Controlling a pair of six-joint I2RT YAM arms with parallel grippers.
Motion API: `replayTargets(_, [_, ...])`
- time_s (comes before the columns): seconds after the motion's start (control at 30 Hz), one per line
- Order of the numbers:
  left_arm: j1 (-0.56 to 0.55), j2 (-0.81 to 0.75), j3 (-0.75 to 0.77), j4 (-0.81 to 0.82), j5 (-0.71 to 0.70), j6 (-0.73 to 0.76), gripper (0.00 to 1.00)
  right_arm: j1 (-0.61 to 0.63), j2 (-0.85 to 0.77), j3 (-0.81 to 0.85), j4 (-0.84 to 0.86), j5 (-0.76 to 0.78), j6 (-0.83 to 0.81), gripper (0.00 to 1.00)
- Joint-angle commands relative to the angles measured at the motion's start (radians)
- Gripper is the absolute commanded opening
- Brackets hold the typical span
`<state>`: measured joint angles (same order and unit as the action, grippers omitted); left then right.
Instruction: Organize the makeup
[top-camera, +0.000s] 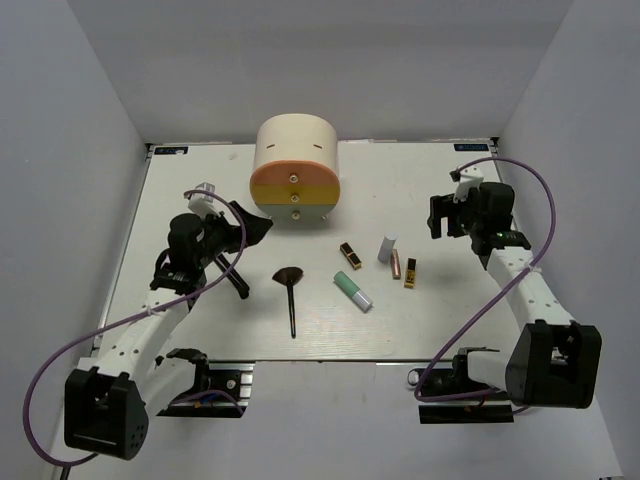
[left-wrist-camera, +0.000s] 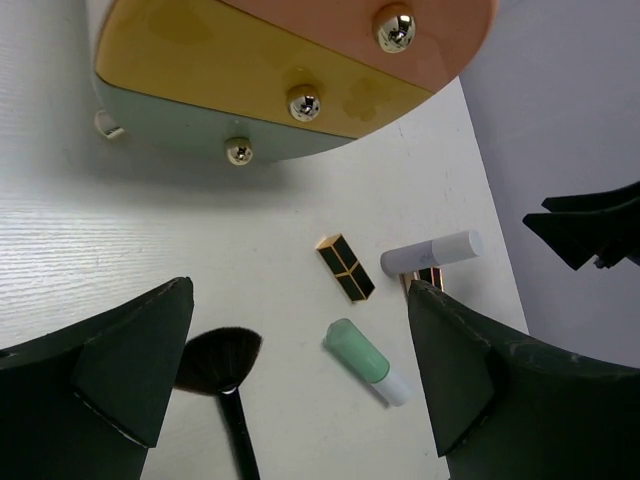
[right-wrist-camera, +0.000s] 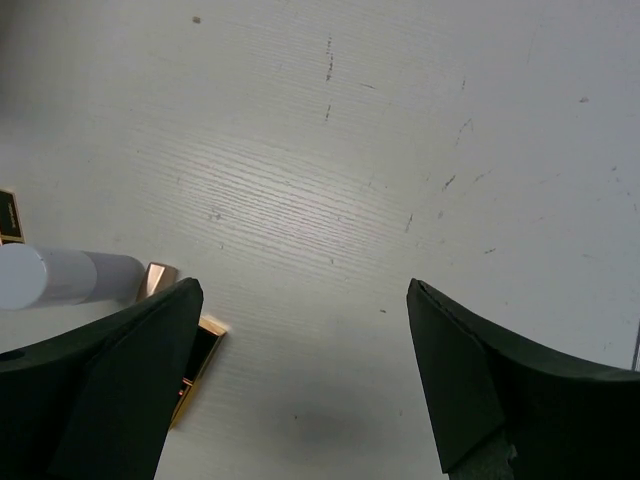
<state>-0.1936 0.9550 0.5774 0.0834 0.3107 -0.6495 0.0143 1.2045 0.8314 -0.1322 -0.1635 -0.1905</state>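
Top external view showed the makeup lying mid-table: black fan brush (top-camera: 291, 285), mint-green white-capped tube (top-camera: 352, 291), black-and-gold lipstick (top-camera: 350, 255), small white bottle (top-camera: 387, 249), rose-gold tube (top-camera: 396, 264), second black-and-gold lipstick (top-camera: 410, 272). Left gripper (left-wrist-camera: 300, 295) hovered to their left, jaws wide apart, empty, near the round cream box with orange and yellow drawers (top-camera: 295, 170). Right gripper (right-wrist-camera: 303, 292) sat to their right, spread wide, empty. Thin black stick brush (top-camera: 236, 280) was partly hidden under the left arm.

Bright even overhead light, soft shadows, sharp.
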Motion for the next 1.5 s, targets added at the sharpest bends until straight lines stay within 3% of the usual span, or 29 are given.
replayTargets(0.0, [-0.024, 0.034, 0.064, 0.038, 0.045, 0.022, 0.98, 0.003, 0.030, 0.066, -0.001, -0.030, -0.006, 0.89])
replayTargets(0.23, [-0.084, 0.093, 0.119, 0.012, 0.010, 0.040, 0.98, -0.002, 0.061, 0.147, -0.115, -0.223, -0.213, 0.89])
replayTargets(0.3, [-0.096, 0.099, 0.124, 0.021, 0.004, 0.037, 0.93, 0.001, 0.064, 0.172, -0.188, -0.341, -0.306, 0.89])
replayTargets(0.43, [-0.121, 0.154, 0.153, 0.022, -0.005, 0.019, 0.59, 0.006, 0.076, 0.202, -0.195, -0.416, -0.284, 0.88])
replayTargets(0.47, [-0.133, 0.178, 0.157, 0.027, -0.008, 0.013, 0.43, 0.006, 0.082, 0.206, -0.187, -0.439, -0.279, 0.74])
replayTargets(0.53, [-0.145, 0.203, 0.177, 0.033, -0.033, -0.007, 0.35, 0.006, 0.086, 0.206, -0.178, -0.459, -0.251, 0.57])
replayTargets(0.57, [-0.158, 0.226, 0.183, 0.036, -0.048, -0.013, 0.40, 0.009, 0.089, 0.204, -0.172, -0.476, -0.247, 0.48])
replayTargets(0.6, [-0.170, 0.240, 0.193, 0.035, -0.058, -0.018, 0.48, 0.007, 0.087, 0.199, -0.155, -0.481, -0.233, 0.48])
replayTargets(0.67, [-0.179, 0.266, 0.225, 0.042, -0.082, -0.019, 0.66, 0.007, 0.092, 0.189, -0.139, -0.493, -0.218, 0.54])
replayTargets(0.8, [-0.198, 0.353, 0.291, 0.052, -0.127, -0.022, 0.79, 0.010, 0.101, 0.187, -0.116, -0.510, -0.178, 0.66])
replayTargets(0.9, [-0.207, 0.405, 0.343, 0.058, -0.176, -0.038, 0.80, 0.010, 0.107, 0.186, -0.112, -0.519, -0.172, 0.73])
replayTargets(1.1, [-0.216, 0.499, 0.421, 0.065, -0.272, -0.039, 0.80, 0.010, 0.106, 0.163, -0.099, -0.524, -0.170, 0.73])
replayTargets(1.3, [-0.216, 0.573, 0.521, 0.046, -0.283, -0.033, 0.77, 0.010, 0.096, 0.137, -0.089, -0.522, -0.167, 0.73])
replayTargets(1.47, [-0.216, 0.611, 0.562, 0.035, -0.297, -0.029, 0.67, 0.009, 0.095, 0.126, -0.087, -0.527, -0.167, 0.74])
